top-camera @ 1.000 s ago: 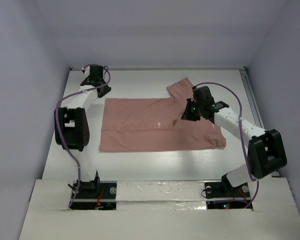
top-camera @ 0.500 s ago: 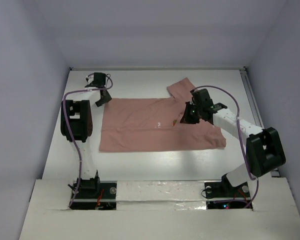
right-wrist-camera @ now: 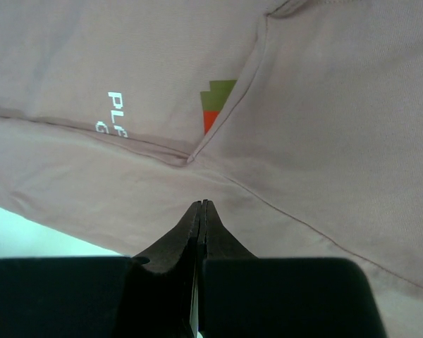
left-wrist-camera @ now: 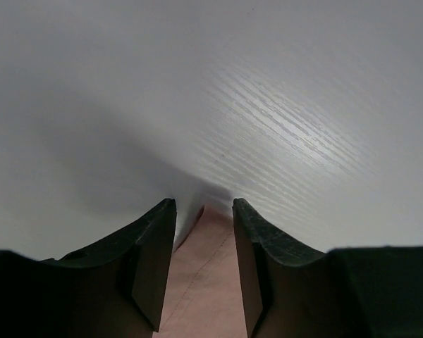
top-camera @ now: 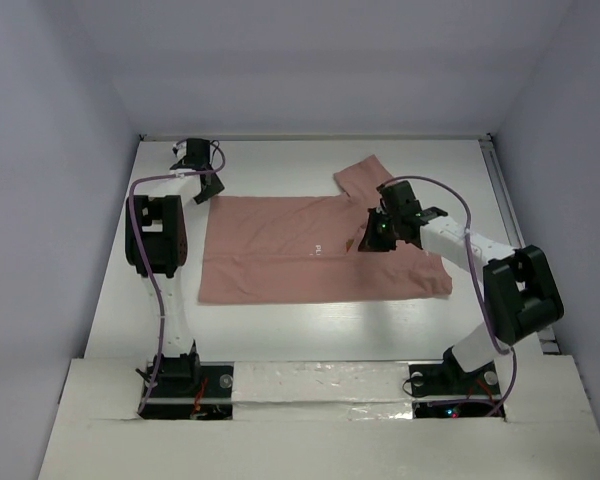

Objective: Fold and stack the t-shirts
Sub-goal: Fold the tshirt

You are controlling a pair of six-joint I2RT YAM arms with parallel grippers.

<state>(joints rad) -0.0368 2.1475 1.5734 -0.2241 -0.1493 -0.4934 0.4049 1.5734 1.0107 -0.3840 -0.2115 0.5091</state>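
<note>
From above, the dusty salmon-pink short-sleeved cotton t-shirt point(top-camera: 300, 255) lies flat, mid-way across the white wood-grain desk point(top-camera: 280, 330) between pale walls point(top-camera: 40, 150). In the left wrist view, the left pincer point(top-camera: 202, 192) stands spread astride the shirt's far-left corner; folding looks barely begun, and next it must pinch that corner. In the right wrist view, the right pincer point(top-camera: 368, 240) is pressed together, empty, over the printed chest.

White arms point(top-camera: 458, 240) with bulky black joints point(top-camera: 158, 235) and looping purple cables point(top-camera: 160, 180).
</note>
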